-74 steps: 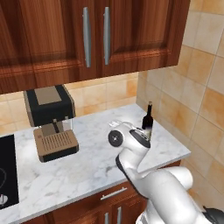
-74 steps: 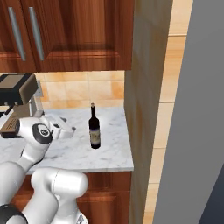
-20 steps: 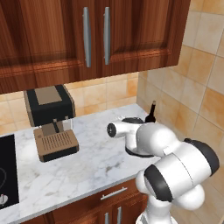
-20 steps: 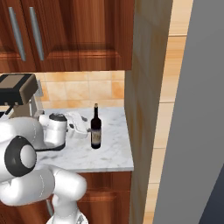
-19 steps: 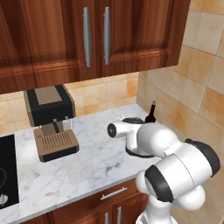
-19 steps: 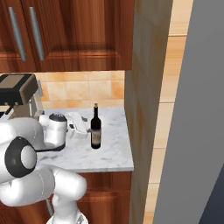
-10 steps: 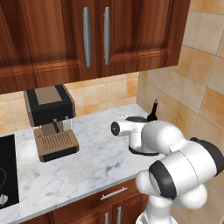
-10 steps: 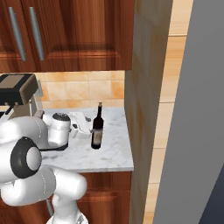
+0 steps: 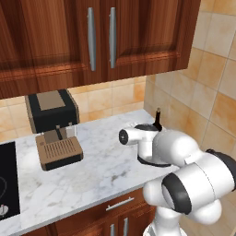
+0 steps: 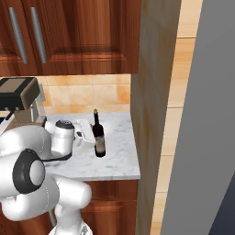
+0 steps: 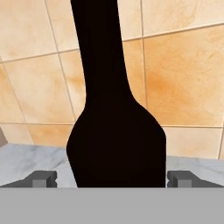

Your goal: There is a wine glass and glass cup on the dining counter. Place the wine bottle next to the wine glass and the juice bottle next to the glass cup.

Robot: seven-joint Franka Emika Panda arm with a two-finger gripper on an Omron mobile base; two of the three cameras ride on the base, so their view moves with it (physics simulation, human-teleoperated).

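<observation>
Jaws wide apart, nothing held. Gripper (image 11: 112,177) sits level with the wine bottle (image 11: 116,131), one fingertip (image 11: 43,178) on each side of its body, apparently clear of the glass. Bottle stands upright on the marble worktop (image 10: 114,160) near its right end, about midway between the tiled back wall (image 11: 183,74) and the front edge; long axis vertical, neck up. From the right base view the gripper (image 10: 87,131) is just left of the bottle (image 10: 98,137), approaching sideways. Bottle lies straight ahead between the jaws, so closing on the body looks like the next move. Coffee machine (image 9: 51,126) is well apart to the left.
</observation>
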